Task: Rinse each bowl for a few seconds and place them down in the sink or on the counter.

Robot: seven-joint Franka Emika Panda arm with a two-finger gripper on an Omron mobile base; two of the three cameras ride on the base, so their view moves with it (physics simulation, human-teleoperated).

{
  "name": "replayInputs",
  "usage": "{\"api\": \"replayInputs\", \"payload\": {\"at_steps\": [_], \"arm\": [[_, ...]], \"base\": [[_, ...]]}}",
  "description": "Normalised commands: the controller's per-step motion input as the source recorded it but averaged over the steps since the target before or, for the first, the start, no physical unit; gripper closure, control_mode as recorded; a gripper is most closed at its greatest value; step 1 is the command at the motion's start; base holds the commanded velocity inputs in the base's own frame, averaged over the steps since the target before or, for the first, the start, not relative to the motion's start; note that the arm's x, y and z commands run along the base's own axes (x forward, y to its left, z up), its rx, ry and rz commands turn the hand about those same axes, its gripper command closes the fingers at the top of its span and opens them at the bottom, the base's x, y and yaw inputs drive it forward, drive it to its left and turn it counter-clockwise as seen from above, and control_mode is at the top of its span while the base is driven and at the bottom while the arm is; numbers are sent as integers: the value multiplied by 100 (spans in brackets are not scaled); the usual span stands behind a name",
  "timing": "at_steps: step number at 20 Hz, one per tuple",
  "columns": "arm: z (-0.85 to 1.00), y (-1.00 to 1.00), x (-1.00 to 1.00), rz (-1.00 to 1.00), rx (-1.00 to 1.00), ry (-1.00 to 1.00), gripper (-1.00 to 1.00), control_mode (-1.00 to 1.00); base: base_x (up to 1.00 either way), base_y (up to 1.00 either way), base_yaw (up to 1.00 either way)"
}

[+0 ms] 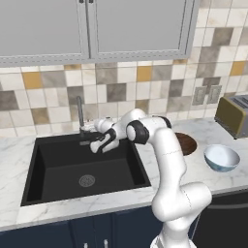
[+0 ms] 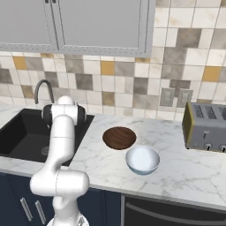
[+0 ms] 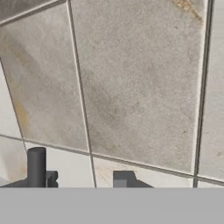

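Taking the sink [image 1: 58, 169] as the landmark: nearest the base, the navy cabinets [image 1: 97, 227] run below its front rim, and the white marble surface [image 2: 176, 176] wraps around it. On that surface to the right of the sink sit the two bowls, both upright and untouched: the white bowl [image 2: 142, 160] closer to the front edge, the brown bowl [image 2: 119, 137] just behind it and a little nearer the sink, the two close together but whether they touch is hard to tell. They lie within easy reach, so neither seems to have been rinsed yet. The basin itself is black and holds nothing but its round drain [image 1: 86, 181]. Above the sink's back rim the arm reaches left, and the gripper [image 1: 97, 144] sits at the base of the faucet [image 1: 79, 114], apparently on its handle; the likely reason is to turn the water on before any bowl is lifted. From the left base view the fingers look spread apart with nothing between them at the faucet base, though any contact is too small to confirm. In the hand view the fingers [image 3: 36, 168] point at the tiles close behind. Farther right of the sink a tan toaster [image 2: 205, 126] stands against the wall. Beyond the sink rises a backsplash [image 2: 132, 79] of grey, beige and ochre tiles, with grey wall cabinets [image 1: 92, 29] above.
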Motion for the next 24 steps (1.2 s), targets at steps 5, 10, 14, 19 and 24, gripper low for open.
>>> {"api": "replayInputs", "payload": {"at_steps": [5,10,14,19,24], "arm": [[-60,-49,5,-9,7,0,100,-100],[-62,-55,-1,-9,6,0,100,-100],[-62,-59,-4,-8,4,0,100,-100],[-62,-61,0,-6,5,0,100,-100],[-62,-62,0,-6,4,0,100,-100]], "base": [[0,0,0],[0,0,0],[0,0,0],[0,0,0],[0,0,0]]}}
